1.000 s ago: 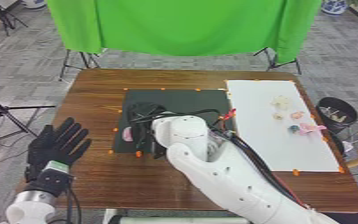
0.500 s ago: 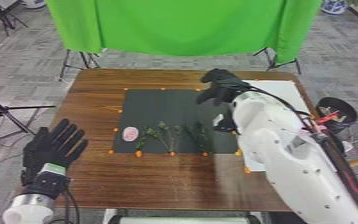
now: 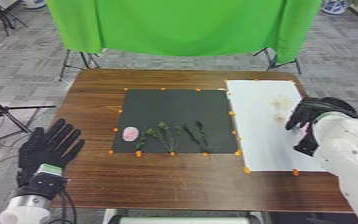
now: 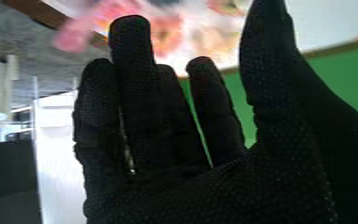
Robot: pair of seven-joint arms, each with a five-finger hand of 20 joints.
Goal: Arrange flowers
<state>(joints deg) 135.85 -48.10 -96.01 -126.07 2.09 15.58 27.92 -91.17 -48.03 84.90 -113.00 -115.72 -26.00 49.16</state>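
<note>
Currently, the right hand [image 3: 322, 117] is open over the right-hand side of the white sheet [image 3: 264, 140], its fingers and thumb extended and curled round nothing. In the right wrist view, blurred pink petals [image 4: 113, 10], a peach bloom [image 4: 167, 32] and a yellowish bloom [image 4: 213, 42] lie beyond its fingertips. In the head view, pale flowers [image 3: 280, 102] lie on the white sheet, just to the left of the right hand and slightly farther out. A pink flower [image 3: 302, 131] is partly hidden by this hand, right at its inner side; whether the two touch, I cannot tell.

The left hand [image 3: 44, 150] is open too, with straight, spread fingers, and holds nothing. It is at the left side of the brown table [image 3: 158, 187], well apart from the right hand. Between the hands lies a dark mat [image 3: 171, 107], its right edge beside the white sheet. On the mat, a pink oval piece [image 3: 130, 133] is the item closest to the left hand. Green stems [image 3: 168, 140] lie to the right of that piece, in the part of the mat nearer the robot, the last of them closest to the right hand. Orange markers [image 3: 139, 154] dot the edges of mat and sheet. Beyond both hands, past the table, hangs a green cloth [image 3: 180, 30].
</note>
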